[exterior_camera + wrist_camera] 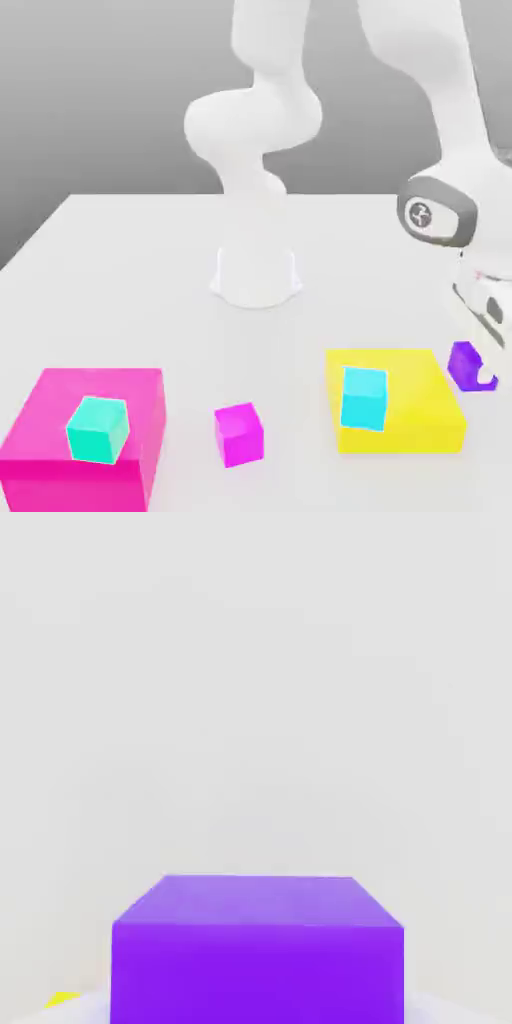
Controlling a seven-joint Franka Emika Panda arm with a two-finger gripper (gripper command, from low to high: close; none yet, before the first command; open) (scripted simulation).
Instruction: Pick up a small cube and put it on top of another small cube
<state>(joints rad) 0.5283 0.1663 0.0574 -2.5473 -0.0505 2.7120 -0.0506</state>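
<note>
From my station I see the small cube [464,362] at the gripper [478,372] on the table [120,260], just right of a big block [405,415] carrying a cube [363,397], another small cube [239,434] left of that, and far left a second big block [85,440] bearing a cube [98,429].

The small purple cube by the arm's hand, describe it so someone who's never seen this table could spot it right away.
Find the big yellow block at the exterior view's right. Just past its right edge, under the white arm's gripper, sits the small purple cube. It is the only violet piece; the other loose small cube is magenta, and two turquoise cubes sit on big blocks.
</note>
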